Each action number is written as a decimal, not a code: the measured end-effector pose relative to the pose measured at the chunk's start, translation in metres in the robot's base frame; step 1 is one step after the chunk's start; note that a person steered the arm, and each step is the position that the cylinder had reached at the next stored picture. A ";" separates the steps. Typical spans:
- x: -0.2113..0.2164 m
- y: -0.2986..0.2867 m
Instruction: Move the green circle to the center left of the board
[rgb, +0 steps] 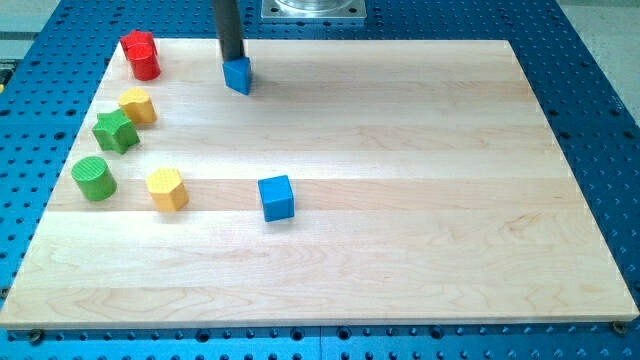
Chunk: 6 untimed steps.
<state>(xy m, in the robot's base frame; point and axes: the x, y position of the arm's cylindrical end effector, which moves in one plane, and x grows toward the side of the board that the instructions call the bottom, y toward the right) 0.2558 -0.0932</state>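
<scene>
The green circle (94, 178) is a short green cylinder near the left edge of the wooden board (400, 250), about mid-height. My tip (233, 60) is at the view's top, left of centre, just above and touching or nearly touching a small blue block (237, 75). The tip is far from the green circle, up and to its right.
A red block (141, 54) sits at the top left corner. A yellow block (137, 104) and a green star (115, 130) lie above the green circle. A yellow hexagon block (167, 189) is just right of it. A blue cube (276, 197) sits near the middle.
</scene>
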 end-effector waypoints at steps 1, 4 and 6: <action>-0.008 0.064; 0.115 -0.076; 0.130 -0.100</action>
